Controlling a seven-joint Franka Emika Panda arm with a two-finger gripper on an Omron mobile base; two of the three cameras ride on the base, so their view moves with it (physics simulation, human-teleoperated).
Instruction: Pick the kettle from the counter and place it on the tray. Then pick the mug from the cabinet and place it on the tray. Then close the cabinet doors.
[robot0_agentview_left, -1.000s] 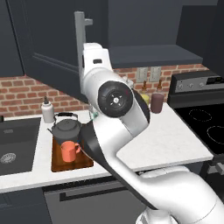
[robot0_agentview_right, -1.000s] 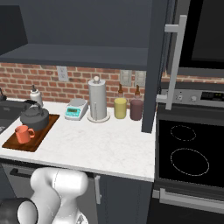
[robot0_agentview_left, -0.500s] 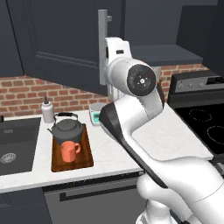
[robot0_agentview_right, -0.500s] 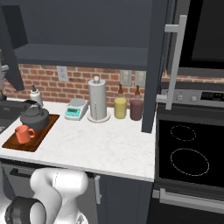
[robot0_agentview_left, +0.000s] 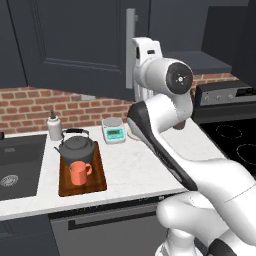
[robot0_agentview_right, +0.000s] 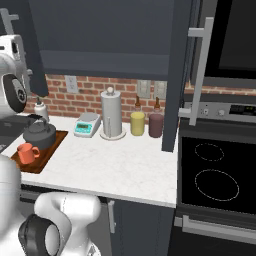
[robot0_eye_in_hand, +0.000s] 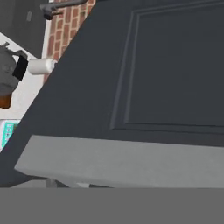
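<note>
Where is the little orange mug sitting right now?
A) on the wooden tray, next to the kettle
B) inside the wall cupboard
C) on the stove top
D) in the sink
A: the orange mug stands on the brown wooden tray, just in front of the dark grey kettle, on the white counter.

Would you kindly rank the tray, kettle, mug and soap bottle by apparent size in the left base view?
1. tray
2. kettle
3. mug and soap bottle: look alike, unranked.
</note>
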